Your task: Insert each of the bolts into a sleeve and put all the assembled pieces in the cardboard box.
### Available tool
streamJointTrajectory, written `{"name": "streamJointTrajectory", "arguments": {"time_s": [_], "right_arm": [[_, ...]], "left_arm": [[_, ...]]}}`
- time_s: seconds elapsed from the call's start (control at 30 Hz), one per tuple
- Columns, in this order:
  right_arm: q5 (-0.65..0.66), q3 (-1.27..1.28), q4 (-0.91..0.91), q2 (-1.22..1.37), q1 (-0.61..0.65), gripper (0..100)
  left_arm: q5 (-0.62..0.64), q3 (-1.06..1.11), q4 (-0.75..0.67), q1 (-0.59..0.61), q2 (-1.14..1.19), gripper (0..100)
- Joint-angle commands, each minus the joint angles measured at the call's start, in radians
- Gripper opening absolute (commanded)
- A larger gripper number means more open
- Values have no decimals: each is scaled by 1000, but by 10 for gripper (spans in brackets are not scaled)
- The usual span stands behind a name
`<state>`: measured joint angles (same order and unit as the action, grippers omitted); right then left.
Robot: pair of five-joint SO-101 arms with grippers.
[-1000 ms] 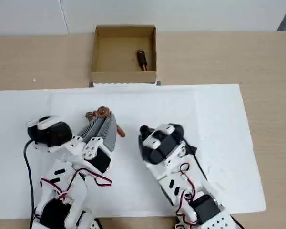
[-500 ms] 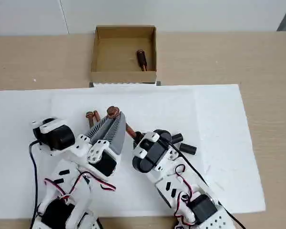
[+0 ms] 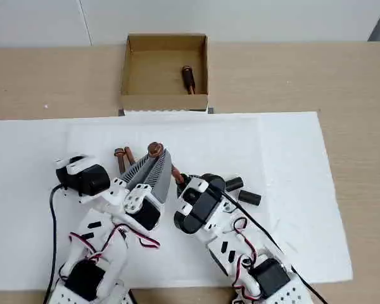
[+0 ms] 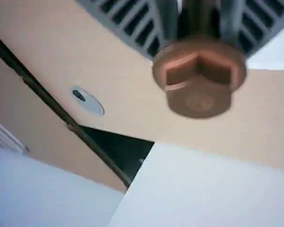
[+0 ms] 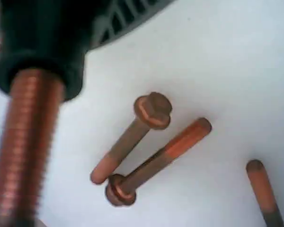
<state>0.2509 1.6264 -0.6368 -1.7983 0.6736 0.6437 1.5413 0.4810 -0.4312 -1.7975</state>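
My left gripper (image 3: 155, 159) is shut on a copper bolt (image 3: 155, 150) just below its hexagonal head (image 4: 199, 78). The bolt's shank slants down to the right into a black sleeve (image 5: 38, 45). My right gripper (image 3: 182, 184) is shut on that sleeve, and the threaded shank (image 5: 21, 142) sticks out of it. Two loose bolts (image 3: 124, 156) lie on the white sheet left of the left gripper, side by side (image 5: 146, 142). Two loose black sleeves (image 3: 242, 191) lie right of the right arm. The cardboard box (image 3: 130, 69) at the back holds one assembled piece (image 3: 188, 79).
A white sheet (image 3: 291, 164) covers the front of the wooden table (image 3: 342, 76). Another bolt shank (image 5: 262, 191) shows at the edge of the right wrist view. The sheet's right edge and the strip before the box are free.
The left gripper carried its bolt to the right. The right arm swung left toward it, uncovering the two loose sleeves, and its sleeve now sits on the bolt's shank.
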Motion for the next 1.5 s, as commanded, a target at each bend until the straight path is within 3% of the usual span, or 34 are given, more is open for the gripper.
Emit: {"name": "streamJointTrajectory", "arguments": {"time_s": [0.0,0.23,0.57,0.77,0.9,1.03,1.3,1.37,1.47], "right_arm": [[11,-75,30,-7,10,3],[11,-84,30,-7,10,3],[11,-94,30,-7,4,3],[11,-94,30,-7,4,3],[11,-94,30,-7,4,3],[11,-94,30,-7,7,3],[6,-91,28,-7,2,3],[5,-91,24,-7,-5,3],[5,-86,24,-7,-53,3]], "left_arm": [[2,5,-51,-3,-12,5],[3,33,-46,-9,-12,5],[-5,-31,256,-123,-14,5],[-5,-30,285,-143,-14,10],[-72,-33,302,-135,-14,148],[-107,-45,302,-63,-14,214],[-146,-173,324,26,-12,209],[-146,-213,361,28,-12,161],[-147,-245,416,83,-12,13]]}}
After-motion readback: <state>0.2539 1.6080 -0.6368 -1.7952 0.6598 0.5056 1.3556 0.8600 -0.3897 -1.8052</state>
